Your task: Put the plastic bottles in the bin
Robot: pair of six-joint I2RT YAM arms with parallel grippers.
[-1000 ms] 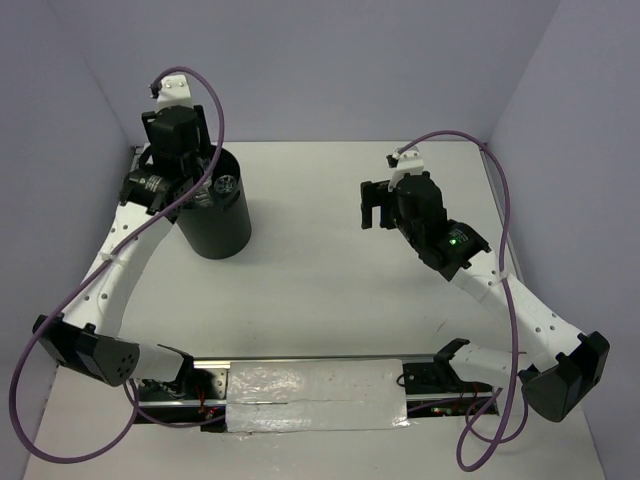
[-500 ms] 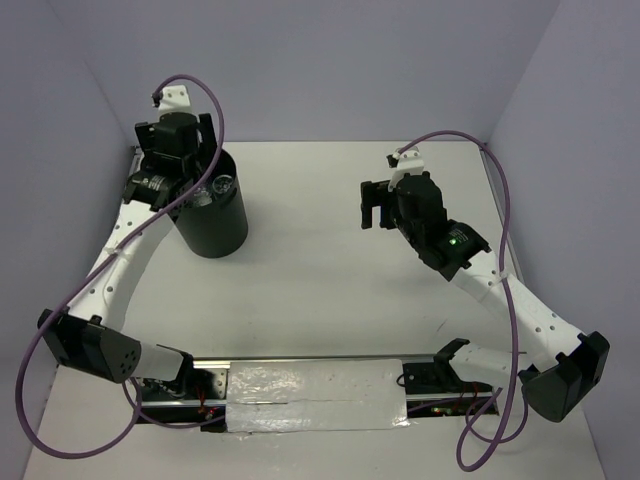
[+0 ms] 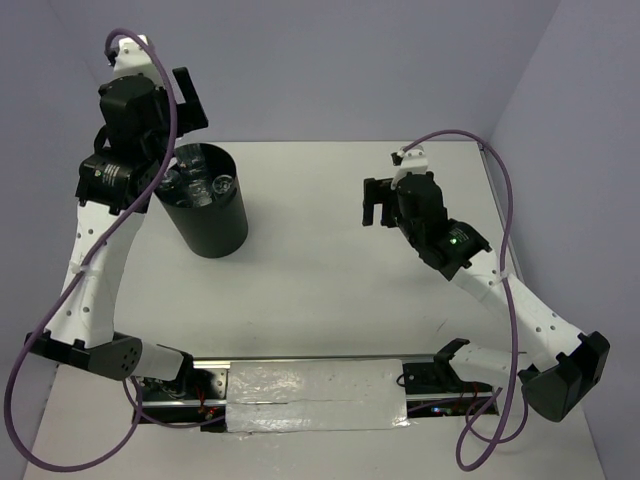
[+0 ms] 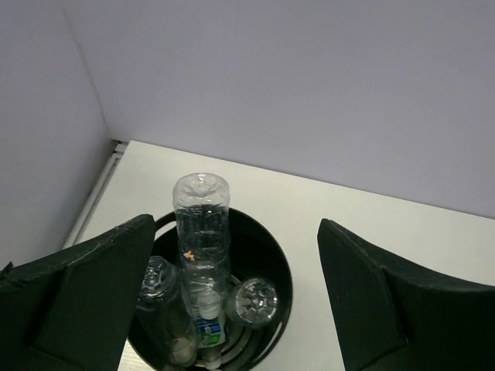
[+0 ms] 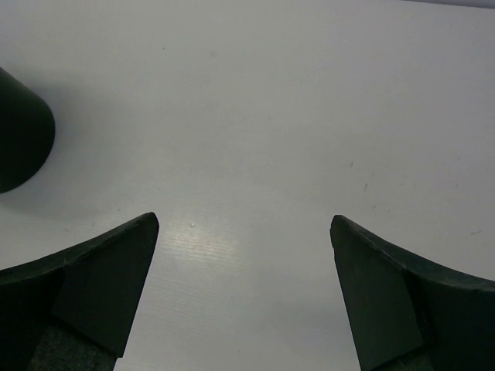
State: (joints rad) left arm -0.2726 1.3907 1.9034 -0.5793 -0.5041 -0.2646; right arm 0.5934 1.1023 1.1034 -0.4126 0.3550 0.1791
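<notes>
The black bin [image 3: 212, 222] stands at the table's back left. Several clear plastic bottles [image 3: 200, 184] lie inside it. Looking down from the left wrist, one bottle [image 4: 201, 220] stands tall and pokes above the bin rim [image 4: 283, 272]. One with a blue-green label [image 4: 207, 328] lies low, and others [image 4: 254, 300] lean beside it. My left gripper [image 3: 178, 120] hangs open high above the bin [image 4: 236, 232], holding nothing. My right gripper [image 3: 373, 205] stays open over bare table [image 5: 244, 220] at the right.
Grey walls close off the back and both sides. The white table [image 3: 320, 270] stretches between the bin and my right arm. The bin's side [image 5: 19, 139] shows at the left edge of the right wrist view.
My left gripper has opened, let go of a bottle into the bin, and risen up and back to the left. The right arm has not moved.
</notes>
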